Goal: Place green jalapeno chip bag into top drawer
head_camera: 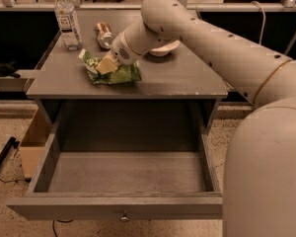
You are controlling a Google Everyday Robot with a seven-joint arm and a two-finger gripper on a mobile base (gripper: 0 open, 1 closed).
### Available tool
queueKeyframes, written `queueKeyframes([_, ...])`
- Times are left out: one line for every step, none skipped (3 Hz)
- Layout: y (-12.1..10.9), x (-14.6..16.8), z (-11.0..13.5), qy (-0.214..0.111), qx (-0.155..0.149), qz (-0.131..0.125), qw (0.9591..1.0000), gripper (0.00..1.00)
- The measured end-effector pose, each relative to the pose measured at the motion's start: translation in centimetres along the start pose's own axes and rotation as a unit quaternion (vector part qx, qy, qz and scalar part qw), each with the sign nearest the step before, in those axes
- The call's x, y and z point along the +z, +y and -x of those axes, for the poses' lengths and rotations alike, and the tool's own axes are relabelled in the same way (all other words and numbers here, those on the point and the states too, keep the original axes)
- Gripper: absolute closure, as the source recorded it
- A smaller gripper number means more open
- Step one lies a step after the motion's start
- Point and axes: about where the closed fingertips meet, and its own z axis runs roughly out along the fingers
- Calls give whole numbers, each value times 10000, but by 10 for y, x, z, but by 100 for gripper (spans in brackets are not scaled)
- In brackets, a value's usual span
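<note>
Green jalapeno chip bag (122, 76) lies crinkled on the grey table (187, 80), front left, its long axis running left to right and its white edge pointing left. Gripper (106, 65) rests on the bag's left half; whether it pinches cannot be told. Top drawer (123, 177), shallow grey wood, stands pulled out below.

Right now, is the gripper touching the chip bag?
Touching. The camera view shows the gripper pressed into the crumpled chip bag on the table.

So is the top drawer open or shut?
Open: the top drawer is pulled out; gripper at green jalapeno chip bag on tabletop.
</note>
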Motion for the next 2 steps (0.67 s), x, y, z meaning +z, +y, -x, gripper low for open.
queueKeyframes([0, 0, 0, 1, 0, 2, 10000, 100])
queueKeyframes([1, 0, 0, 10, 4, 12, 10000, 100])
